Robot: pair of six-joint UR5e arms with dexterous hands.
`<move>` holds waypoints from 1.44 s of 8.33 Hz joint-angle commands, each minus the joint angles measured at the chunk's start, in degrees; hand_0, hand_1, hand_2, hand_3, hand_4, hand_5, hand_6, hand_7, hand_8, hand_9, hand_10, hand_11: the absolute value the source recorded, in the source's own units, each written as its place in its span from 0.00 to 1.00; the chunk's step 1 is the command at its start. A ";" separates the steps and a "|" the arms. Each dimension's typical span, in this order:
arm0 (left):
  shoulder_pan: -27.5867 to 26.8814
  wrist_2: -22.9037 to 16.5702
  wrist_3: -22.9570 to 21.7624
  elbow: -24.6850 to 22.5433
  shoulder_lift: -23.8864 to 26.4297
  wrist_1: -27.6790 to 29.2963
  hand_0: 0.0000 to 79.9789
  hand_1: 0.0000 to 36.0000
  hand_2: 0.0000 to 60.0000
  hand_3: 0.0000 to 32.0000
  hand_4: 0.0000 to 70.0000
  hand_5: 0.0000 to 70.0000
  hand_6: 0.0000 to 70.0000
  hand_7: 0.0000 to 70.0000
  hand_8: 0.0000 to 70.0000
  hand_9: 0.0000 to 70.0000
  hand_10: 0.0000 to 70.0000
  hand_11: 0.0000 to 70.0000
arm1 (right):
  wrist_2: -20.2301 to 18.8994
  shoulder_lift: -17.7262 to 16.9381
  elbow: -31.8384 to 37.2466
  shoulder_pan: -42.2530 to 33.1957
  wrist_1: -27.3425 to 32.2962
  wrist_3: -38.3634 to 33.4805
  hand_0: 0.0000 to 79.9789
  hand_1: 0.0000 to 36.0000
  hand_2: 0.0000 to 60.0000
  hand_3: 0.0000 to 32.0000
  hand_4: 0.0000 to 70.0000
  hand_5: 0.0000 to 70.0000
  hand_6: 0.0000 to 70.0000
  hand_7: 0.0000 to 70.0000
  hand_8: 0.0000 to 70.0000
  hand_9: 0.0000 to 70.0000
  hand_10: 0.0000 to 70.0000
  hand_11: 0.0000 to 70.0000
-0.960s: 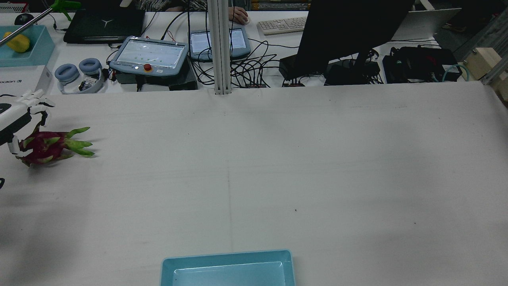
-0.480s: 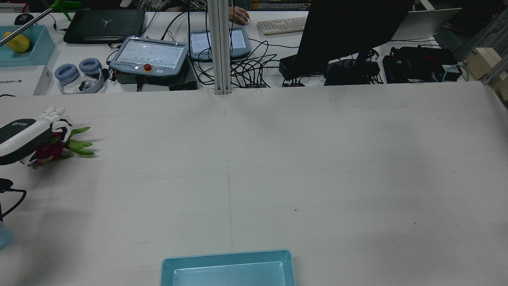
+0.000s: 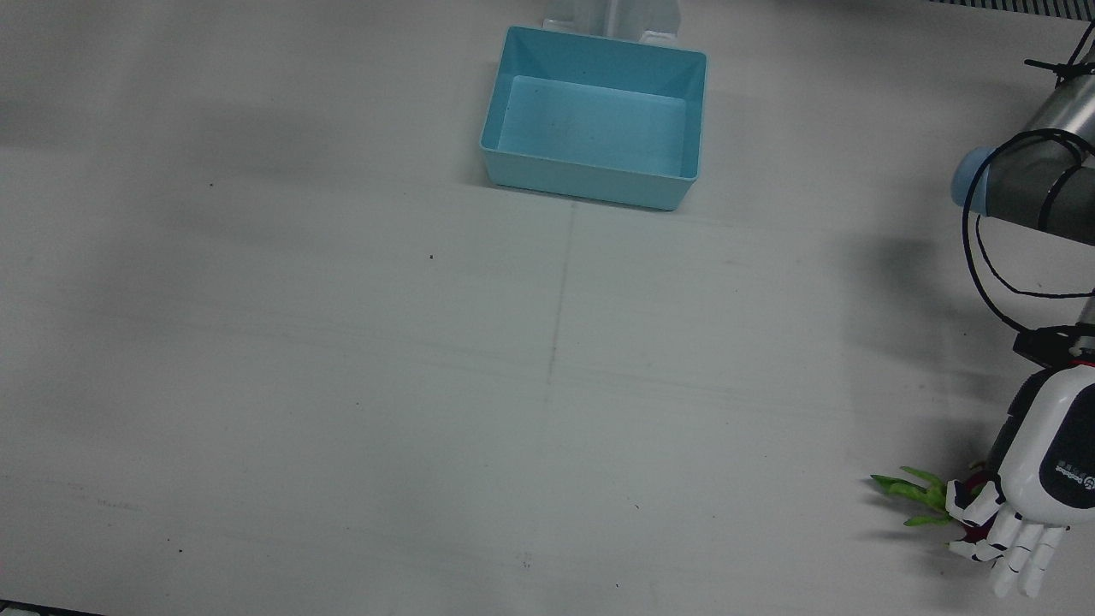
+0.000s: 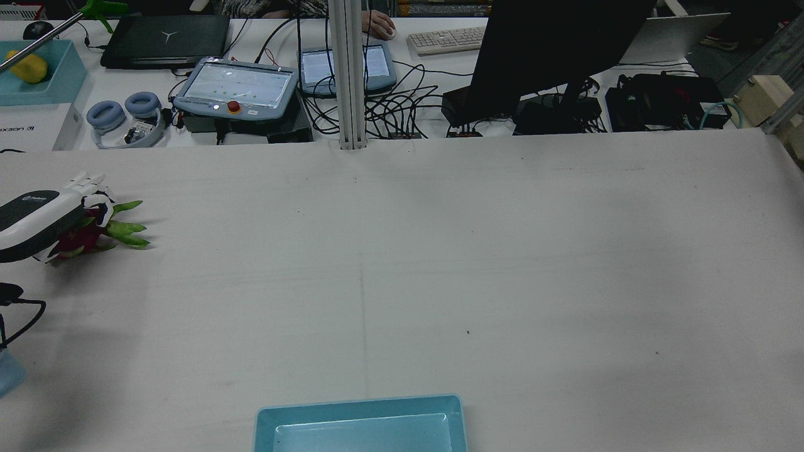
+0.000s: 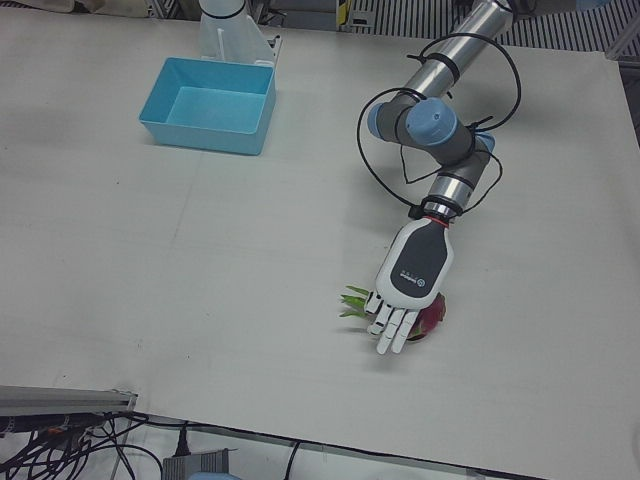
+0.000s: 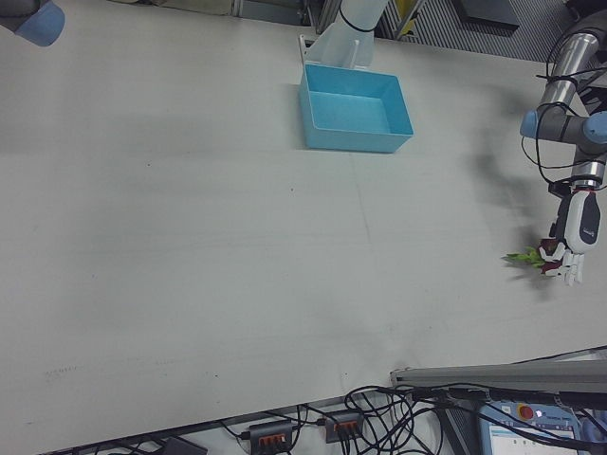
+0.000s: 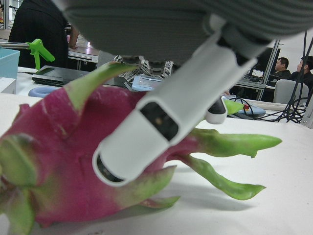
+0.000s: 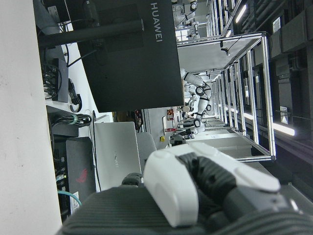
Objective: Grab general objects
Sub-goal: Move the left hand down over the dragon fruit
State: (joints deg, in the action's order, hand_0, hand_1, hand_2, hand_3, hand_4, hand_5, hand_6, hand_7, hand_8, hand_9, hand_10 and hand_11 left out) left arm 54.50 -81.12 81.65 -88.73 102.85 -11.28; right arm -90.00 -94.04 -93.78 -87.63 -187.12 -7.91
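Magenta dragon fruit (image 5: 432, 315) lay on white table (image 3: 342, 385) near its operator-side edge, left hand (image 5: 408, 283) beside it, palm facing it, fingers (image 5: 392, 331) extended, not clasping. Right hand (image 8: 205, 181) grip: cannot tell. Monitor (image 8: 132, 54) read HUAWEI. Blue bin (image 3: 594, 120) well apart.

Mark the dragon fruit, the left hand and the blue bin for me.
dragon fruit (image 7: 58, 161), left hand view, on its pink skin.
left hand (image 5: 413, 273), left-front view, on the white back of the hand.
blue bin (image 3: 590, 184), front view, on its near outer wall.

White table (image 3: 342, 385) w/ blue bin (image 3: 594, 115) & dragon fruit (image 5: 432, 316) on it.
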 commanded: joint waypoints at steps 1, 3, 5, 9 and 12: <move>0.00 -0.09 0.00 0.83 -0.02 -0.23 1.00 1.00 1.00 0.00 0.00 1.00 0.00 0.57 0.00 0.09 0.00 0.00 | 0.00 0.00 0.00 0.00 0.00 0.00 0.00 0.00 0.00 0.00 0.00 0.00 0.00 0.00 0.00 0.00 0.00 0.00; 0.00 -0.09 0.00 1.10 -0.02 -0.58 1.00 1.00 1.00 0.00 0.00 1.00 0.00 0.59 0.00 0.10 0.00 0.00 | 0.00 0.00 0.00 0.00 0.00 0.00 0.00 0.00 0.00 0.00 0.00 0.00 0.00 0.00 0.00 0.00 0.00 0.00; -0.18 0.00 0.00 2.76 0.42 -0.41 1.00 1.00 1.00 0.00 0.00 1.00 0.00 0.60 0.00 0.10 0.00 0.00 | 0.00 0.00 0.00 0.00 0.00 0.00 0.00 0.00 0.00 0.00 0.00 0.00 0.00 0.00 0.00 0.00 0.00 0.00; -0.09 0.09 0.00 2.86 0.33 -0.41 1.00 1.00 1.00 0.00 0.00 1.00 0.00 0.75 0.00 0.13 0.00 0.00 | 0.00 0.00 0.00 0.00 0.00 0.00 0.00 0.00 0.00 0.00 0.00 0.00 0.00 0.00 0.00 0.00 0.00 0.00; -0.09 0.09 0.00 3.03 0.33 -0.76 1.00 1.00 1.00 0.00 0.00 1.00 0.00 1.00 0.00 0.20 0.00 0.00 | 0.00 0.00 0.00 0.00 0.00 0.00 0.00 0.00 0.00 0.00 0.00 0.00 0.00 0.00 0.00 0.00 0.00 0.00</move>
State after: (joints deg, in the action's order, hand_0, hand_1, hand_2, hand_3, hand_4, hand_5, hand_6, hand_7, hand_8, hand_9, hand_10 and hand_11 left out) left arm 54.40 -81.04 81.65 -85.83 103.19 -11.80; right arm -90.00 -94.04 -93.78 -87.63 -187.12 -7.91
